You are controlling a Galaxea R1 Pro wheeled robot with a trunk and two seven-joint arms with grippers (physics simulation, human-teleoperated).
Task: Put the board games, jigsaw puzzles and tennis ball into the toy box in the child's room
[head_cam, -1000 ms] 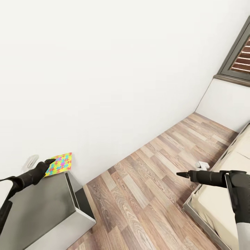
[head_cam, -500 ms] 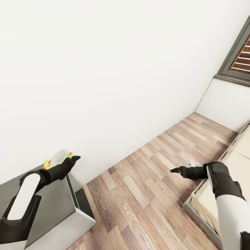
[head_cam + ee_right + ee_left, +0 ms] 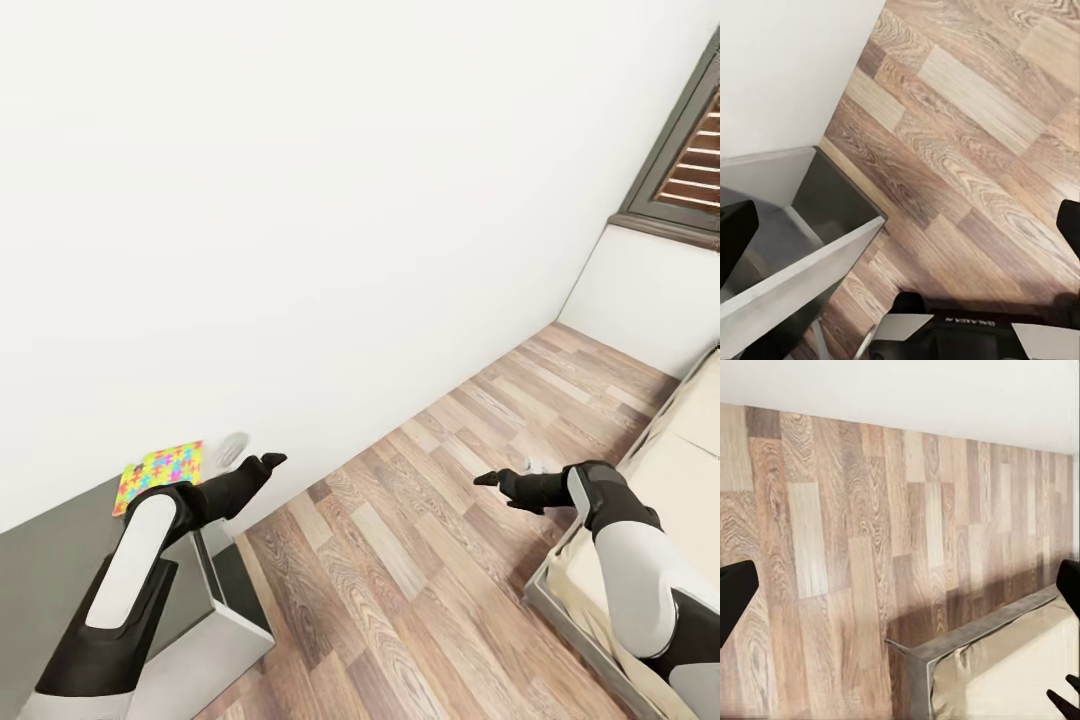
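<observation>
Reaching past the worktop (image 3: 60,590) corner, our left end effector (image 3: 268,462) hangs empty over the plank floor (image 3: 400,560), fingers spread; the jigsaw puzzle (image 3: 160,473), a thin square slab of bright interlocking pieces, lies flat behind it toward the wall. Our right end effector (image 3: 487,479), fingers also apart, hangs farther off, beside the padded bed (image 3: 690,470).

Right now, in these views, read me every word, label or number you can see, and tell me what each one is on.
"GALAXEA": small pale lettering on the black band of the robot arm, only just readable.
The jigsaw puzzle has coloured pieces but no words.
I can make out no other writing on the wall, floor, bed or window.
</observation>
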